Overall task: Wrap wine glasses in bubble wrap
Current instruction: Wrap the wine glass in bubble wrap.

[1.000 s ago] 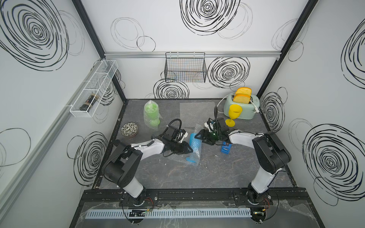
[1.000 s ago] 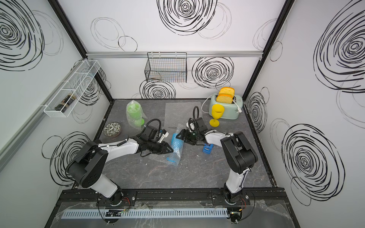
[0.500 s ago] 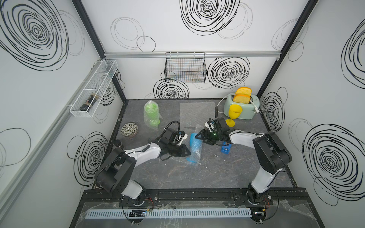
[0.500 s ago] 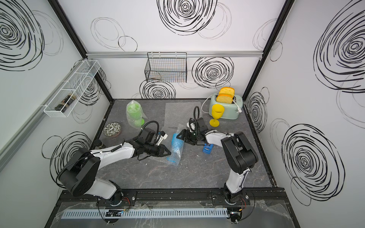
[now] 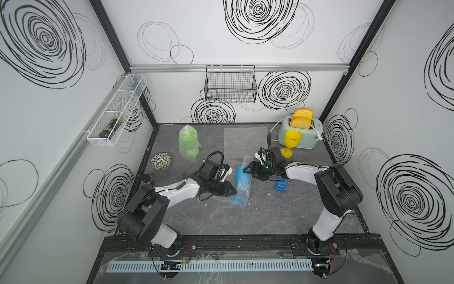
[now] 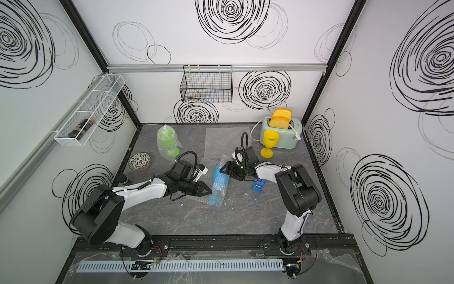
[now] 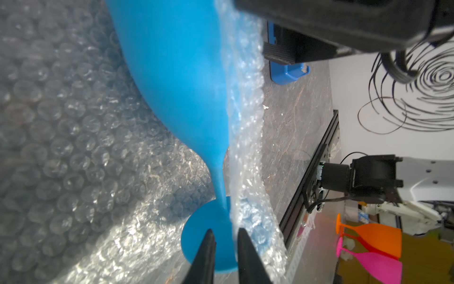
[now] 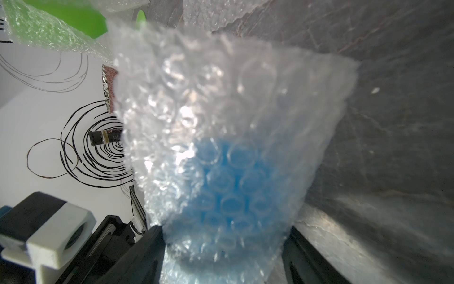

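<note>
The blue wine glass [image 5: 242, 183] lies on its side on a sheet of bubble wrap [image 5: 222, 198] in mid-table. Wrap is folded over its bowl and over the far half of its foot. My right gripper [image 5: 245, 169] is shut on the wrapped bowl [image 8: 226, 191], one finger on each side. My left gripper [image 7: 226, 232] hovers at the round foot [image 7: 208, 236]; its jaws stand a little apart with nothing between them. The green wine glass [image 5: 188, 142] stands wrapped at the back left. A bare yellow wine glass [image 5: 291, 142] stands in front of the toaster.
A flat spare sheet of bubble wrap [image 5: 243, 140] lies at the back centre. The blue tape dispenser [image 5: 280, 186] sits under my right arm. The toaster [image 5: 303, 139] is at the back right, a patterned bowl [image 5: 161, 161] and a small dark jar [image 5: 148, 179] at the left edge.
My left gripper slid a little along the blue glass toward its foot, closing and then parting its jaws again. The right gripper has kept its hold on the wrapped bowl.
</note>
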Motion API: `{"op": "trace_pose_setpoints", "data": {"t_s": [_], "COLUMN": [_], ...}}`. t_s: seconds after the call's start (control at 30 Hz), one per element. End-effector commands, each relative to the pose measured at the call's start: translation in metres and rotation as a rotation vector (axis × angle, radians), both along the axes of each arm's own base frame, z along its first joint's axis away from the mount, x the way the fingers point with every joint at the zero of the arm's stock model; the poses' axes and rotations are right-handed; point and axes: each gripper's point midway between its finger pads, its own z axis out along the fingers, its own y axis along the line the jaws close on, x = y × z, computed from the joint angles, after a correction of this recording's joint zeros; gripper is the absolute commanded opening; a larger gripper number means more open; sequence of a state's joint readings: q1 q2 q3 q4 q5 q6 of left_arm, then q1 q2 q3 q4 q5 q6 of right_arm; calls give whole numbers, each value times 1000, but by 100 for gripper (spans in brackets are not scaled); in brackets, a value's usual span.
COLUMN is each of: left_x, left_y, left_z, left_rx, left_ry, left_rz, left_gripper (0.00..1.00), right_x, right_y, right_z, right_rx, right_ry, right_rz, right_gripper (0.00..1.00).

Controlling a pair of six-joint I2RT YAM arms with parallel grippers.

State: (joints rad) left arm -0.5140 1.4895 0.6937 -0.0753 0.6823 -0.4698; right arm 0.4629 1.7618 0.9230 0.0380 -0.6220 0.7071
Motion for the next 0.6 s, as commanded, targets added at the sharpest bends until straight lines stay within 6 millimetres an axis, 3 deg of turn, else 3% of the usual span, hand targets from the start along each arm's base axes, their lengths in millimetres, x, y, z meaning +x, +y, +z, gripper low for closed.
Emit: {"op": "trace_pose_setpoints", "data": {"t_s": [0.0,0.13,0.27,0.4,0.57], "left_x": [16,61,101,114,111], "left_y": [14,53,97,106,101], "left_z": [12,22,6,-16,-48], "left_rx": [31,102,235,268,274], "left_ry": [-76,-163,-205,-143,-35], "left_rz": [47,184,322,329,291], "left_gripper": [39,51,55,57,59], "right_x": [-3,-3,-3,-2,-4], "right_y": [-14,-12,-12,-10,-9], "right_z": [-17,-18,-19,-17,-18], "right_rx": [-80,-78,-83,-81,-80], "right_ry": [31,38,33,30,38], "right_rz": [-26,-17,-19,-15,-8], "right_gripper": [76,76,76,76,76]}}
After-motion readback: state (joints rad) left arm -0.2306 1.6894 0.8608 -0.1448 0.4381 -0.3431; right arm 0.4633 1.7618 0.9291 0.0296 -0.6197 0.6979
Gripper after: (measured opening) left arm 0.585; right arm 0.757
